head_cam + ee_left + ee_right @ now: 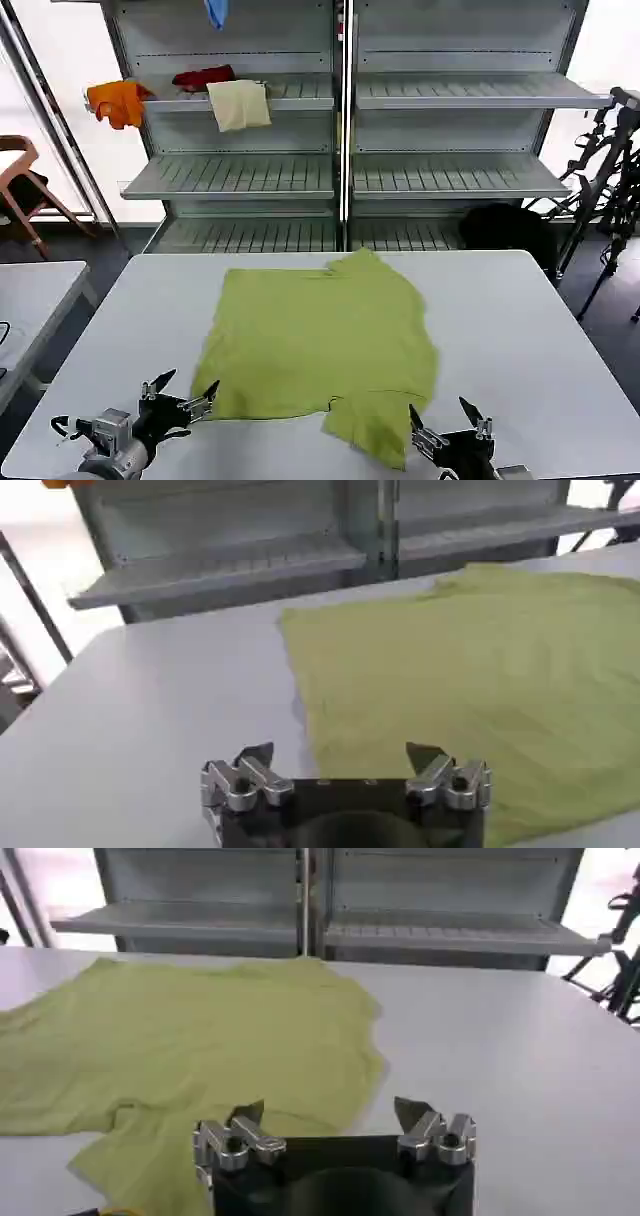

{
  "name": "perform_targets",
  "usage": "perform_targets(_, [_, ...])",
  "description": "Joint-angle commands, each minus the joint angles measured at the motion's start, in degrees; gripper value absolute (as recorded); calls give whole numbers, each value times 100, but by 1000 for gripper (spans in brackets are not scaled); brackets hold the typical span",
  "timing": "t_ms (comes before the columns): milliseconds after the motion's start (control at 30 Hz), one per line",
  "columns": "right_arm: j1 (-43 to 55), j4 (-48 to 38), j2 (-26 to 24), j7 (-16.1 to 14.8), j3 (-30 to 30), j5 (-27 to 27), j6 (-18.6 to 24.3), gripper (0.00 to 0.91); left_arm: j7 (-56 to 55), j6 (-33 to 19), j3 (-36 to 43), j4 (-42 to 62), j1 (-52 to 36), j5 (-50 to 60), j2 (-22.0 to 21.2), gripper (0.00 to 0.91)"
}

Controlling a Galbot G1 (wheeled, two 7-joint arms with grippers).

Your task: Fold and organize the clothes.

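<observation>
Right gripper (328, 1116), fingers spread, seemingly just above the T-shirt's (190, 1048) edge.

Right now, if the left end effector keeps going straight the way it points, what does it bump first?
Probably the lime-green T-shirt: the open left end effector points at its near edge, though depth is unclear.

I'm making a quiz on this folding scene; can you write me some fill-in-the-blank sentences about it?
1. The T-shirt lies spread on the ___.
2. The T-shirt's colour is lime ___.
3. Both the left gripper and the right gripper have their fingers ___.
4. The cream cloth hangs from a ___.

Missing words: table; green; open; shelf
</observation>
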Motion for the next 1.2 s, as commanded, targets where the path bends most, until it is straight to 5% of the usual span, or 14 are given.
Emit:
perform_targets(33, [-44,-75,40,53,-379,-86,1,907,-42,46,-13,-109,387,-29,61,907])
perform_targets(467, [31,-386,26,139,-566,-185,-1,907,-46,48,59,-192,530,-107,14,907])
perform_targets(600, [80,-471,36,138,-633,-186,-3,826,-64,49,95,-133,472,-92,-15,907])
perform_targets(700, [119,-550,21,159,-676,-211,-4,685,-63,48,119,-118,471,-97,-20,907])
perform_targets(733, [118,-574,14,162,-685,-232,-5,544,-63,49,125,-116,472,-97,-25,907])
perform_targets(800, [109,-589,13,167,-690,-252,-6,403,-57,49,138,-114,467,-97,-38,907])
perform_targets(900, [86,-582,10,161,-675,-268,-5,30,-36,49,144,-112,459,-102,-55,635])
perform_targets(1033, [84,-572,11,157,-637,-267,-6,0,17,48,153,-96,450,-119,-75,20])
perform_targets(1200, [97,-584,23,161,-624,-262,-4,0,59,50,191,-80,430,-157,-101,20])
